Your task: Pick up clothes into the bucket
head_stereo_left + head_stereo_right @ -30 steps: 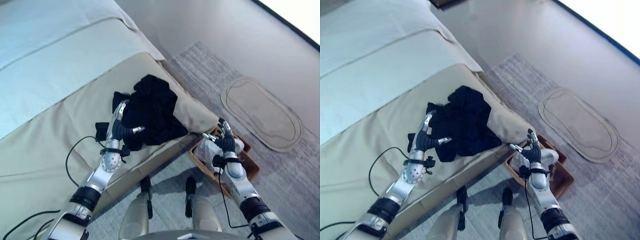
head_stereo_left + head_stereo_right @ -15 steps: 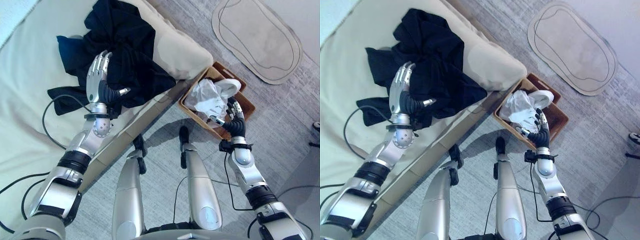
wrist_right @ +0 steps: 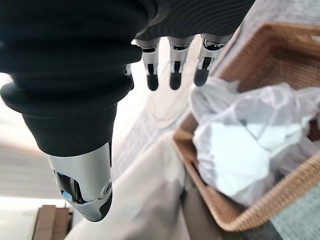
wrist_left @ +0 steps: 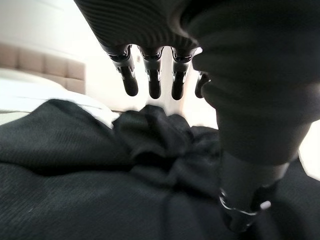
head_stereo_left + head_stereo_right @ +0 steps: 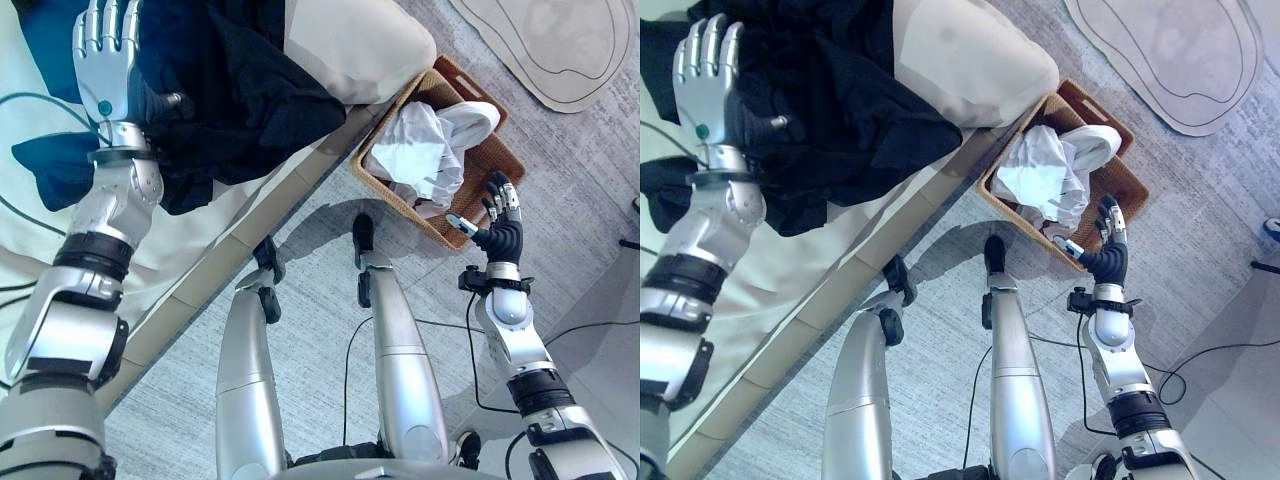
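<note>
One black garment (image 5: 230,90), one basket (image 5: 480,165), one white cloth (image 5: 425,150).

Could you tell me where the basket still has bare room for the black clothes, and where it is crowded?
The wicker basket is mostly filled by the white garment. Bare room shows on one side, between the garment and the rim nearest the right hand. The bed side, under the left hand, is crowded with the black clothes.

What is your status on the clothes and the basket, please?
Left hand open over black clothes on the bed. Right hand open, empty, beside basket. White cloth in basket. Nothing in the way.
</note>
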Available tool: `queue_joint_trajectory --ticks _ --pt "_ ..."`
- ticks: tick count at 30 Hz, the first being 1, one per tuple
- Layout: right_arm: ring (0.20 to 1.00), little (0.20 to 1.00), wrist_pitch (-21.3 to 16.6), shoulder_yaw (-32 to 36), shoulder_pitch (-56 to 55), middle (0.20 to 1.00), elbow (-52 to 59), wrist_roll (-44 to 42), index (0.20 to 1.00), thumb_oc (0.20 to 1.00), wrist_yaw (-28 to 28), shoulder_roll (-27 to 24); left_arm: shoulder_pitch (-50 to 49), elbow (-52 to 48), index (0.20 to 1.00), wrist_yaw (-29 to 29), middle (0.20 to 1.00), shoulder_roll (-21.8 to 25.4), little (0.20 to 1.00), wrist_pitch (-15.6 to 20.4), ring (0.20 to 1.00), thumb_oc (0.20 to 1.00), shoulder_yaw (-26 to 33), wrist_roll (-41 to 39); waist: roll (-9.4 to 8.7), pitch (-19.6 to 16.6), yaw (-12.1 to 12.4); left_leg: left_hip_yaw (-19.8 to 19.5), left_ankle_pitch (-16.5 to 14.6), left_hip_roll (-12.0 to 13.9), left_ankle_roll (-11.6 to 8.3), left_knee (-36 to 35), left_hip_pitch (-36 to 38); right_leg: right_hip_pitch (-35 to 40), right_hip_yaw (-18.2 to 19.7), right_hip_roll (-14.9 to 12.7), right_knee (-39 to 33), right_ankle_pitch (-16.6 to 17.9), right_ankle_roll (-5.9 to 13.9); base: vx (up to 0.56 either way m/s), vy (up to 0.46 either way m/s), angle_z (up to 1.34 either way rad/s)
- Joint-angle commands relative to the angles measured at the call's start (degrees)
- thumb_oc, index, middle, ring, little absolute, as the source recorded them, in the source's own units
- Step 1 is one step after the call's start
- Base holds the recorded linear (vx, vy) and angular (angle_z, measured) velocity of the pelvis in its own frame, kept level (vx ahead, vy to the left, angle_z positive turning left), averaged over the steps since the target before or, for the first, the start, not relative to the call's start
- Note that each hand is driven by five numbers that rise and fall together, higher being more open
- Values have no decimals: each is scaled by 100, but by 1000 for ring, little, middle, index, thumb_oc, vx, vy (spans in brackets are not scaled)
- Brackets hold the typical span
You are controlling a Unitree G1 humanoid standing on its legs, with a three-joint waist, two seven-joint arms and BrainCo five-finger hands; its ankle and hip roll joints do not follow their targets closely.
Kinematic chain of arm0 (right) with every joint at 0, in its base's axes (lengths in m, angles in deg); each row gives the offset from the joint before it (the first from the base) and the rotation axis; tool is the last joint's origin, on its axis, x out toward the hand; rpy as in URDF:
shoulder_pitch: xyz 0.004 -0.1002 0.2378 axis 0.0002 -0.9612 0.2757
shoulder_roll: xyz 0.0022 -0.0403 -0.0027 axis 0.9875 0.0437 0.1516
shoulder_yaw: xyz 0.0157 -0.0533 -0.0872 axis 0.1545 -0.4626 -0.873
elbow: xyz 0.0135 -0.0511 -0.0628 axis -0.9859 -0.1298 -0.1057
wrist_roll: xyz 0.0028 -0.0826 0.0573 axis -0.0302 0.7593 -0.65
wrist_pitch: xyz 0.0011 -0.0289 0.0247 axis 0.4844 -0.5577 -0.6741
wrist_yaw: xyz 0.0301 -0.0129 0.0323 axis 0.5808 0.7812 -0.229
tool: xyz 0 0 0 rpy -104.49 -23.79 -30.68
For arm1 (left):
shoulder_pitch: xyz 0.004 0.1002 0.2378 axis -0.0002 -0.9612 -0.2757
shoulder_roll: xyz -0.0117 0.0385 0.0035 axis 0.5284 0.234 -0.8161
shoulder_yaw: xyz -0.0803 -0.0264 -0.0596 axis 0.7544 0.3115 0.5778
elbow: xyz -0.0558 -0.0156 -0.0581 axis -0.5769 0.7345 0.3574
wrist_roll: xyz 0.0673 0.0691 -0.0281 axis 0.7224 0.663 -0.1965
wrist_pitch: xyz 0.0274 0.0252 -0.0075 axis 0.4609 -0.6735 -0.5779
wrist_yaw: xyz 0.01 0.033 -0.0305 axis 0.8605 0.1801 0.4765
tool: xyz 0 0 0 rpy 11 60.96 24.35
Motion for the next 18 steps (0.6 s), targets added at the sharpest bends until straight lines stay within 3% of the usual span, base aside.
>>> queue_joint_trajectory --ticks 1,2,7,10,11,12,14,15,17,18 --pt "1000 1000 -431 120 -389 1000 474 -75 1000 1000 10 -140 225 386 1000 162 1000 136 1000 -199 1000 1000 33 181 53 -464 -158 -345 -456 -202 162 358 -201 -28 -260 -174 -624 748 320 4 -6 -3" --pt "1000 1000 -411 69 -386 1000 463 -91 1000 1000 31 -143 377 661 1000 -55 1000 86 1000 -290 1000 1000 -121 181 91 -502 -159 -387 -652 -188 131 419 -189 -48 -231 -131 -509 572 371 0 0 0" --pt "1000 1000 -354 48 -349 1000 406 -110 1000 1000 94 -128 596 941 1000 -476 1000 -65 1000 -315 1000 1000 -418 285 111 -539 -163 -384 -657 -200 141 447 -271 -165 -209 -134 -462 569 387 17 0 1" --pt "1000 1000 -322 44 -304 1000 374 -145 1000 1000 163 -116 616 988 1000 -755 1000 -168 1000 -207 1000 1000 -525 303 117 -560 -165 -363 -655 -208 144 442 -268 -190 -192 -135 -448 573 386 -26 3 1" --pt "1000 1000 -313 62 -299 1000 372 -168 1000 1000 188 -115 607 944 1000 -887 1000 -205 1000 -153 1000 1000 -539 279 97 -542 -190 -305 -463 -236 184 414 -338 -235 -210 -177 -528 751 338 0 0 0" --pt "1000 1000 -286 79 -278 1000 308 -210 1000 1000 231 -105 577 985 1000 -1106 1000 -289 1000 -32 1000 1000 -553 175 120 -583 -165 -352 -663 -232 156 454 -272 -201 -187 -130 -450 567 372 -1 19 3" --pt "1000 1000 -268 96 -260 1000 292 -221 1000 1000 256 -112 576 1017 1000 -1278 1000 -328 1000 1 1000 1000 -608 174 125 -593 -172 -350 -665 -235 156 450 -276 -202 -189 -131 -458 567 367 -1 13 1" --pt "1000 1000 -248 127 -224 1000 273 -304 1000 1000 344 -93 584 1070 1000 -1538 1000 -405 1000 137 1000 1000 -609 -26 107 -580 -204 -294 -461 -272 199 384 -334 -237 -208 -174 -565 762 316 0 0 0" --pt "1000 1000 -214 145 -226 1000 252 -364 1000 1000 429 -89 557 1111 200 -1787 200 -432 200 250 200 200 -608 -154 136 -618 -193 -328 -634 -261 164 384 -250 -183 -177 -138 -524 610 364 0 0 0" --pt "1000 1000 -219 156 -238 1000 252 -399 1000 1000 471 -71 561 1103 200 -1808 200 -433 200 267 200 200 -601 -223 120 -588 -215 -274 -459 -280 202 369 -315 -222 -199 -176 -592 776 320 0 0 0"
